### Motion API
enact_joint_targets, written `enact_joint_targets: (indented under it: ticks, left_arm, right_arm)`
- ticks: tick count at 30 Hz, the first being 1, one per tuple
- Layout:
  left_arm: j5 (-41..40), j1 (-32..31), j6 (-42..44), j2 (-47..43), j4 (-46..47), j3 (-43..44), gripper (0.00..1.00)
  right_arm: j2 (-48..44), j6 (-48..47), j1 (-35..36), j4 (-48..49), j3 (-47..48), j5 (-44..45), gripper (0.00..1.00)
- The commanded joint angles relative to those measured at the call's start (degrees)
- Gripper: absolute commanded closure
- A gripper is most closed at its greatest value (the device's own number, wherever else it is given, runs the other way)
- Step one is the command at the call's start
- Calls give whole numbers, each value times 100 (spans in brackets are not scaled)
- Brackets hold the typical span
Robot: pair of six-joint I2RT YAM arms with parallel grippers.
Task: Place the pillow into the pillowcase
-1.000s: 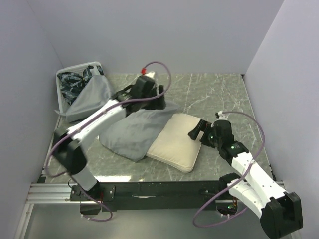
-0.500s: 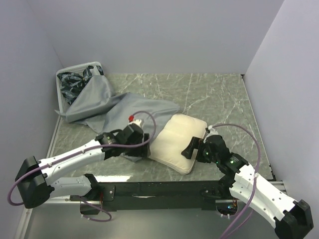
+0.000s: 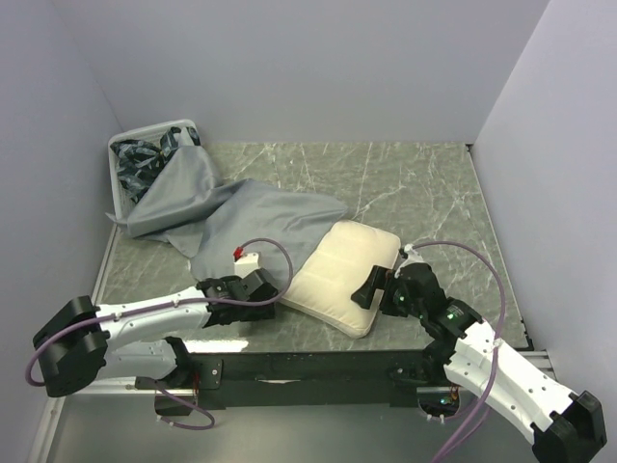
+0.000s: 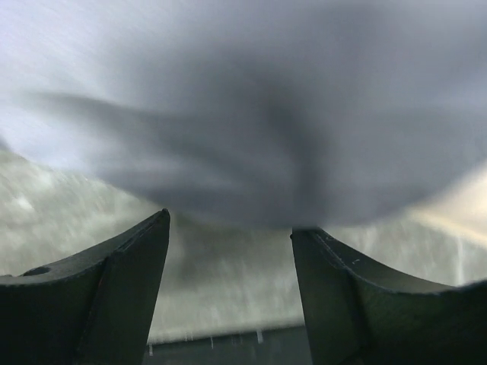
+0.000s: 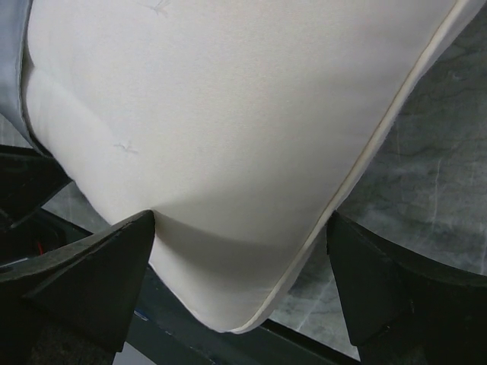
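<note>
Pillow [image 3: 342, 275] corner btwn wide-open R gripper [image 5: 242, 220] jaws, cream, plain side up, pillowcase [image 3: 260, 217] edge just ahead of open L gripper [image 4: 230, 222], grey, wrinkly

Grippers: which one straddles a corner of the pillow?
The right gripper, open around a corner of the pillow; the left gripper faces the grey pillowcase.

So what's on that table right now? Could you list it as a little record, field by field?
pillow: cream, plain face up, flat on the table, outside the pillowcase
pillowcase: grey, crumpled, left of the pillow, far end against the basket
basket: white, far left corner, patterned cloths inside
left gripper: open, low at the pillowcase's near edge
right gripper: open, jaws either side of the pillow's near corner
</note>
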Motion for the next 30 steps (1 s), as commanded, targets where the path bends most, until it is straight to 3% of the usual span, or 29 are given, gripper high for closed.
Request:
enact_joint_targets:
  ticks: [1,3,6,7,9,10,12,13,15,16,19,26,29,30]
  left_arm:
    - [-1367,-56,-580,189,949,-288,30]
    - [-1500,-64,-572,374,1153,-219,33]
    - [-1588,-82,-256,787,1320,140,49]
    - [-1614,-99,-186,901,1268,264,70]
    - [-1562,-240,191,911,1145,641,90]
    - [-1388,-292,314,841,1101,765,98]
    - [-931,-372,938,727,953,1211,99]
    - [-763,-442,1105,622,847,1406,99]
    - [132,-460,1799,542,514,2062,99]
    - [291,-529,1923,542,251,2345,99]
    - [610,-749,2608,655,-599,3584,99]
    - [1689,-891,4040,1007,-1413,6474,99]
    - [2453,-891,4392,1218,-1448,7336,99]
    - [2646,-891,4446,1340,-1457,7514,98]
  right_arm:
    - [-23,50,59,388,-55,45,0]
    - [39,121,67,554,-90,27,0]
    - [13,182,76,635,-47,123,0]
    - [-13,182,76,609,-11,219,1]
    - [-110,130,76,547,94,317,5]
    - [-145,112,68,529,138,352,12]
    - [-146,15,76,459,296,422,28]
    - [-128,-19,76,441,358,440,44]
    - [-40,-107,76,398,541,414,58]
    - [-5,-134,85,380,612,405,72]
    - [48,-222,94,231,1025,335,85]
    - [346,-345,111,-384,2509,177,83]
    - [443,-205,138,-402,2862,-87,70]
    - [469,-187,138,-402,2915,-113,62]
